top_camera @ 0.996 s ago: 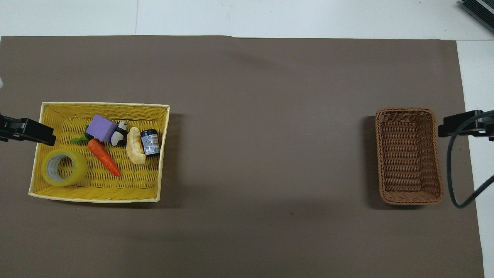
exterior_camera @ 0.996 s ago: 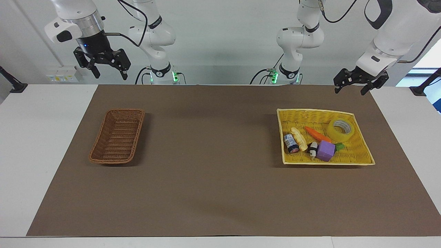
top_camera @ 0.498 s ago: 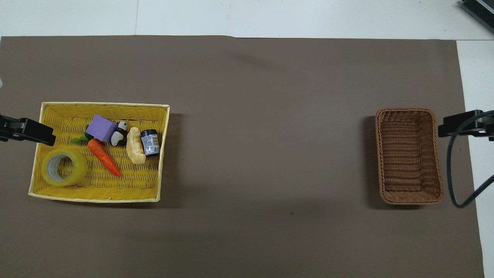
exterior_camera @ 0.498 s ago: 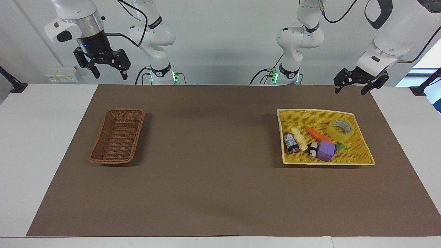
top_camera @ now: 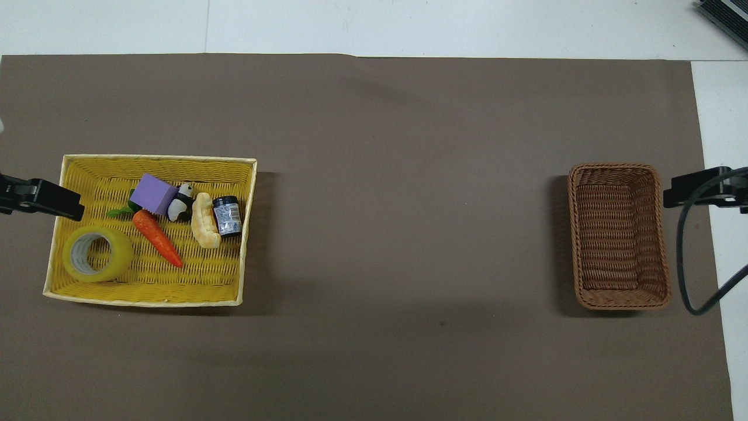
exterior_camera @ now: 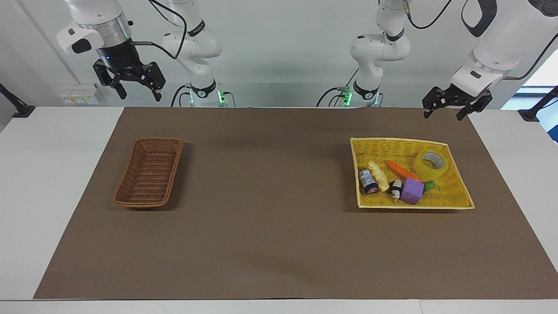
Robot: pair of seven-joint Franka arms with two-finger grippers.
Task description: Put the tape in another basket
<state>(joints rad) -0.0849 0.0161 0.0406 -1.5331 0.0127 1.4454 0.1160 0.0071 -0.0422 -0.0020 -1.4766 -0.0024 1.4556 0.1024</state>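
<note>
Tape (top_camera: 97, 254) lies in yellow basket (top_camera: 152, 161), at carrot's (top_camera: 158, 238) 8 o'clock | left gripper (exterior_camera: 449, 107) spread, raised over mat (exterior_camera: 270, 218) | right gripper (exterior_camera: 136, 87) spread, raised | brown basket (exterior_camera: 148, 172) empty

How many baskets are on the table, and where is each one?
2. The brown wicker basket sits toward the right arm's end. The yellow basket, holding the tape and small items, sits toward the left arm's end.
</note>
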